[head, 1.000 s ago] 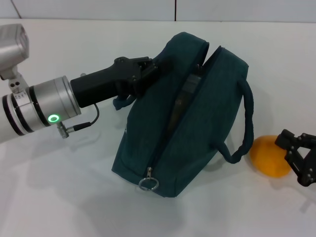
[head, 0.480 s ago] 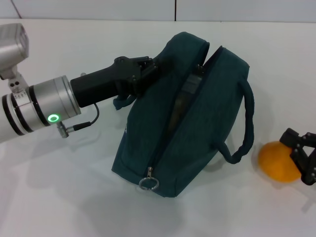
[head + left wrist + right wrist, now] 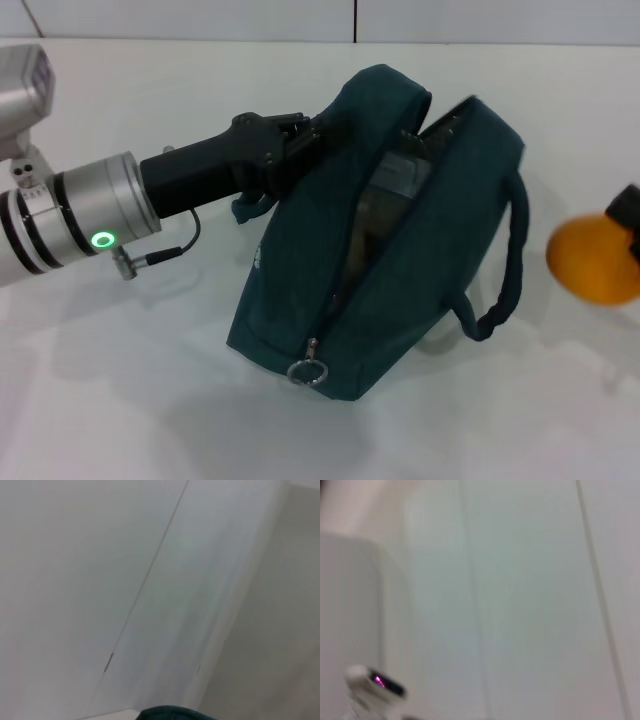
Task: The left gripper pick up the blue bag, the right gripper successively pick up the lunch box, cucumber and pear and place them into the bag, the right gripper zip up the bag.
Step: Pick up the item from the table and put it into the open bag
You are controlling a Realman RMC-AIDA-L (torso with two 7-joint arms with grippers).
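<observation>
Left claw [image 3: 300, 140] pinching blue bag [image 3: 380, 250] edge; pear [image 3: 595, 258] against right claw [image 3: 628, 215], grip unclear.

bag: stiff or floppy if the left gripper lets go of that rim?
Likely floppy: the bag is soft fabric, its mouth sagging open where the left gripper pinches one rim. Probably slumps rather than tips; it sits broad on the table, with contents inside. The rope handle droops, so it could snag.

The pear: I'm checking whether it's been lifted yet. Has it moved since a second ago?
Yes. The pear has gone up and toward the robot's right, away from the blue bag, held by the right gripper.
</observation>
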